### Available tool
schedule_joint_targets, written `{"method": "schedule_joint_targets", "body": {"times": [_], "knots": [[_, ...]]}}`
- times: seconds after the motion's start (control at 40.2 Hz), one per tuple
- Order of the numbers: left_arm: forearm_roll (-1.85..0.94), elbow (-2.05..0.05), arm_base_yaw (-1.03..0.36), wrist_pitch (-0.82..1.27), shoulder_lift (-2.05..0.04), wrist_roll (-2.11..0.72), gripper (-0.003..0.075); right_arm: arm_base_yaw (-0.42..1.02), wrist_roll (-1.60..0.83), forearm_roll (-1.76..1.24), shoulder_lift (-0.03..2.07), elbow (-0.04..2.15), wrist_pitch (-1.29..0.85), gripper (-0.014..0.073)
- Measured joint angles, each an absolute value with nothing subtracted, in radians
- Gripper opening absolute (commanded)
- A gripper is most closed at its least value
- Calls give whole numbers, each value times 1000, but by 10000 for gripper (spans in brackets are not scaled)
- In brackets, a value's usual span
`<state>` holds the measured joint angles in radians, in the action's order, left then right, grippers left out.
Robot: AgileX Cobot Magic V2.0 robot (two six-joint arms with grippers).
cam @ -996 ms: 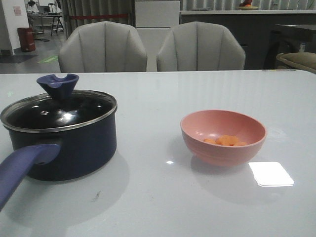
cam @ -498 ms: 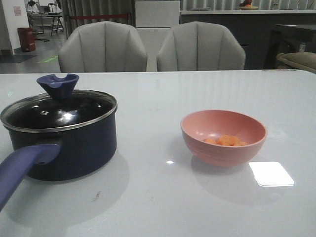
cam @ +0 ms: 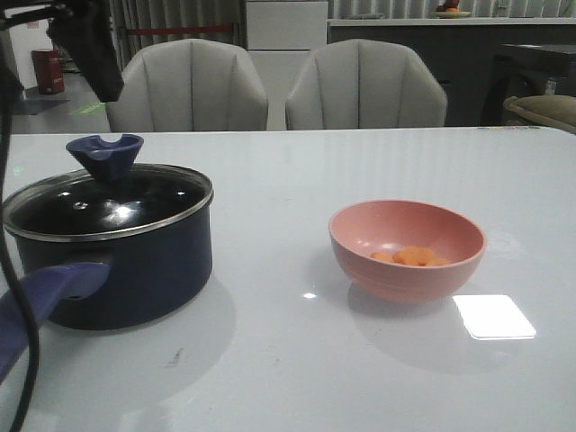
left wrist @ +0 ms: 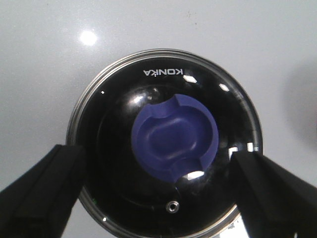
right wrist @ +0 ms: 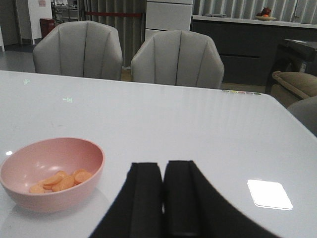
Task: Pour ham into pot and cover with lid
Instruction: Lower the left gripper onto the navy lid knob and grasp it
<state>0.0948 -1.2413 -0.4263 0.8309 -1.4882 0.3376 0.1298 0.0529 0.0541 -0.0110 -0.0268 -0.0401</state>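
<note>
The dark navy pot (cam: 144, 265) stands at the left of the table, its blue-purple handle (cam: 45, 292) pointing toward me. The glass lid (cam: 108, 205) rests on it, with the blue knob (cam: 106, 153) on top. My left gripper (cam: 85, 40) hangs high above the pot. From the left wrist it is open (left wrist: 156, 153), its fingers wide to either side of the lid (left wrist: 163, 74) and knob (left wrist: 174, 136), touching neither. The ham (cam: 412, 256) lies in a pink bowl (cam: 407, 274). My right gripper (right wrist: 163, 168) is shut on nothing, beside the bowl (right wrist: 49, 196) and ham (right wrist: 62, 181).
Two grey chairs (cam: 270, 85) stand behind the table's far edge. A dark cable (cam: 13, 225) of the left arm hangs down at the left, in front of the pot. A bright light patch (cam: 493, 317) lies on the table near the bowl.
My left arm has come into the front view at the top left, above the pot, with its cable hanging down. Pot, lid and bowl have not moved.
</note>
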Motion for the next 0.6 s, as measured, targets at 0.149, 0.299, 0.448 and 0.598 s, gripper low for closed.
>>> {"method": "schedule_joint_targets", "body": {"times": [0.149, 0.299, 0.448, 0.598], "knots": [[137, -1347, -460, 901, -1587, 386, 625, 130, 53, 54, -11, -27, -40, 149], [143, -1424, -464, 957, -1667, 398, 625, 130, 53, 54, -11, -27, -40, 149], [145, -1448, -464, 981, -1711, 412, 625, 130, 53, 54, -11, -27, -40, 149], [145, -1449, -464, 988, -1751, 417, 625, 130, 53, 54, -11, -27, -40, 149]]}}
